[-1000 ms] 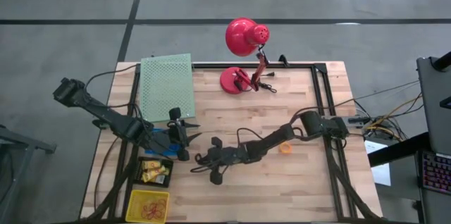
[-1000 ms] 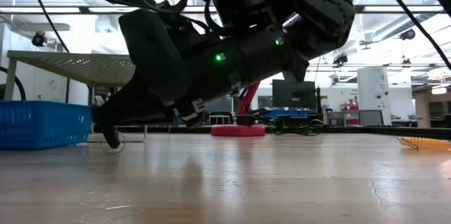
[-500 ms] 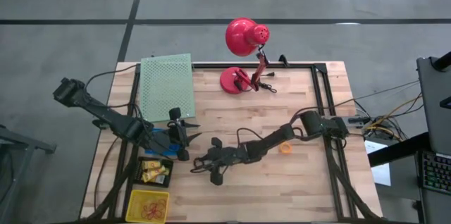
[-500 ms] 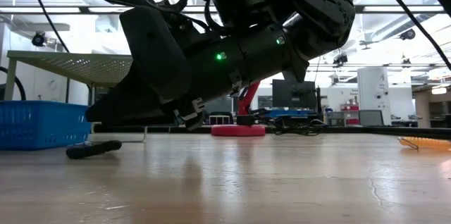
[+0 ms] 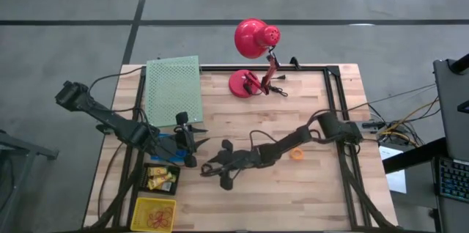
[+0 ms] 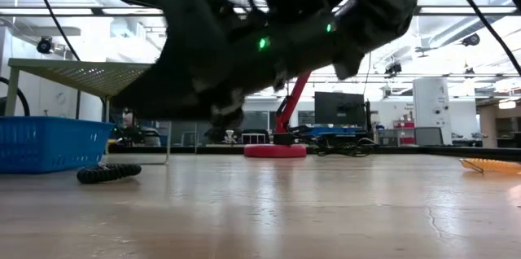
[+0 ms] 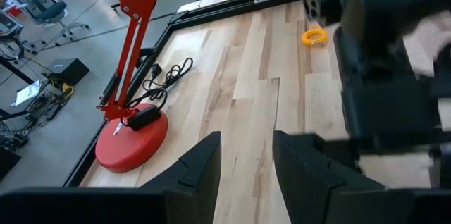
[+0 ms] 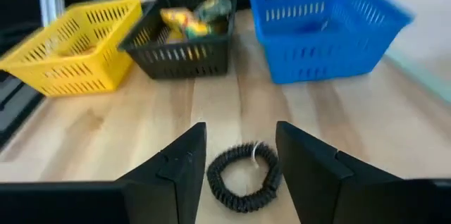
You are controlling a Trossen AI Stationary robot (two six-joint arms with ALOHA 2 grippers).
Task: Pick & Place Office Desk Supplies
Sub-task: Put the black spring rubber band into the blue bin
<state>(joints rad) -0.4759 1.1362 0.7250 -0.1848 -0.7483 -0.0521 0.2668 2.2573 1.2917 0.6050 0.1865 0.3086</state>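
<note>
A black coiled ring [image 8: 243, 175] lies flat on the wooden table, near the left baskets; in the low view the ring [image 6: 108, 173] rests alone on the tabletop. My right gripper [image 8: 239, 134] is open just above it, with a finger on either side and clear of it. In the high view my right gripper [image 5: 208, 168] reaches in from the right. My left gripper [image 5: 192, 145] waits open and holds nothing beside the blue basket [image 5: 163, 147]; its fingers [image 7: 201, 168] stand apart. An orange ring [image 5: 297, 154] lies on the table right of centre.
Three baskets stand in a row past the ring: blue [image 8: 320, 30], black [image 8: 184, 41] holding yellow pieces, and yellow [image 8: 77, 41]. A red desk lamp [image 5: 253, 57] stands at the far edge, with a green mesh panel [image 5: 174, 86] at the far left.
My right gripper has opened and let go of the black ring. The ring stood on edge between the fingers and has dropped flat onto the table. The gripper has since risen a little above it.
</note>
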